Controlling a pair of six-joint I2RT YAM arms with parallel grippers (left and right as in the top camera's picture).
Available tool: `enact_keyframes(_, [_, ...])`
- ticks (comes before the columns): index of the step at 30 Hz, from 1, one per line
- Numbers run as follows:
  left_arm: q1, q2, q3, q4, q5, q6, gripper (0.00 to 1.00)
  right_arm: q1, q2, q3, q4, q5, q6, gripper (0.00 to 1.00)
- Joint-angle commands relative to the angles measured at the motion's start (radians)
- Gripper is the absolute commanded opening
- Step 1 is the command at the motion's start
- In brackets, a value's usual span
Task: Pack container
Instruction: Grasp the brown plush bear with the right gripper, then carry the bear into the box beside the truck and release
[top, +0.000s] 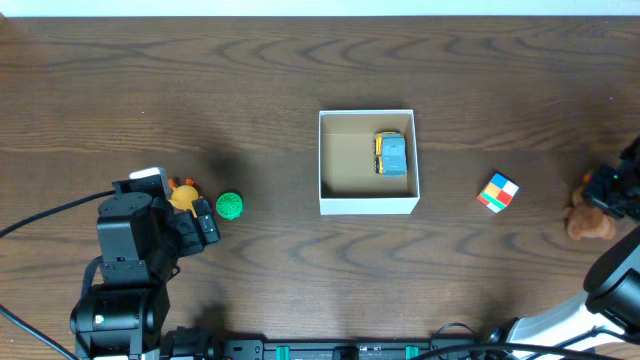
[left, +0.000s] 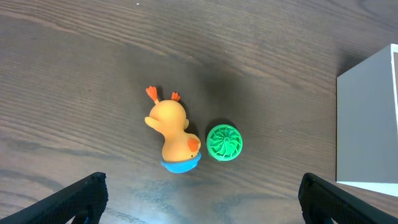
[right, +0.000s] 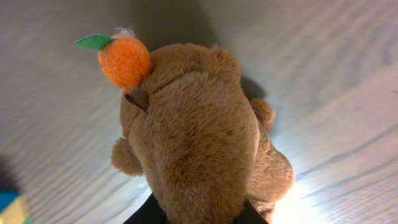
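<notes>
Dark wood table (top: 300, 70): it carries everything. The container (top: 367, 205) stands near the middle, well apart from both my arms.
Left neighbours: an orange-yellow duck (left: 172, 134) with its blue end nearest me. A green ball (left: 224, 142) sits just beside it on the container side, so the ball is the closer of the two to the white wall.
Left gripper (left: 202, 204): my fingers are spread wide and hold nothing. The duck and ball lie ahead of the gap.
Right neighbours: a multicoloured cube (top: 498, 192) sits between the container and a brown bear (right: 199, 143), clear of both.
Right gripper (top: 612, 190): it hangs over the bear. The plush fills my wrist view and covers the fingers, but they are closed on it.
Bear detail: a felt orange (right: 124, 60) with a green leaf sits at its head.
Container heading: it is square, so it has no long side. Its walls run parallel to the table edges, and its mouth faces up over a brown floor.
Inside: a blue-and-yellow toy truck (top: 392, 154) sits in the far right part. Its long axis runs away from me, close along the right wall.
Hard to see: the left wrist view shows only a slab of the container's white wall, cut by the frame edge. From overhead my right arm half hides the bear. I cannot tell which end of the truck is its front. I also cannot name a blurred blue-yellow patch at the corner of the right wrist view.
</notes>
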Motion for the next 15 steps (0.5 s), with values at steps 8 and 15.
enact_keyframes(8, [-0.002,0.002,0.008,0.000,-0.011,-0.006,0.98,0.369,-0.380,0.071,-0.020,-0.037,0.184,0.03])
enact_keyframes(15, [-0.002,0.002,0.008,0.000,-0.011,-0.006,0.98,0.764,-0.509,0.071,0.004,-0.023,0.436,0.03])
